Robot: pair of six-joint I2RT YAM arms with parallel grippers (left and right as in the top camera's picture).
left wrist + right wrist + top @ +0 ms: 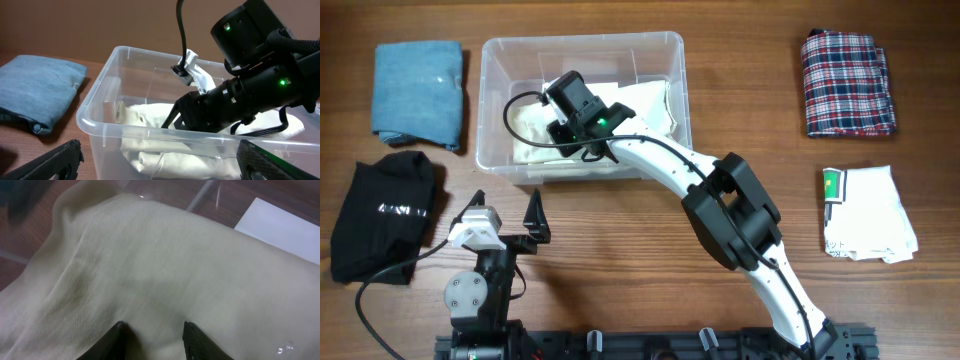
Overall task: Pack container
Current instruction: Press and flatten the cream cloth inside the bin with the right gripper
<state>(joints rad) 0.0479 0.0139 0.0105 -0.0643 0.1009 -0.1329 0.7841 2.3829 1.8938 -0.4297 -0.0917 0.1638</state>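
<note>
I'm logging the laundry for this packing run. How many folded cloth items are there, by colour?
Cream, in the container: 1
Blue: 1
Black: 1
Red plaid: 1
White with green print: 1
Total: 5

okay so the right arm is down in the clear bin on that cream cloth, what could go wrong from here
1. The right gripper has its fingertips pressed into the cream cloth; if fabric is pinched, lifting may drag the cloth back out of the container.
2. The cloth lies bunched and uneven, so later garments may not stack flat.
3. The right arm's cable loops above the container rim and might snag as the arm withdraws.
</note>
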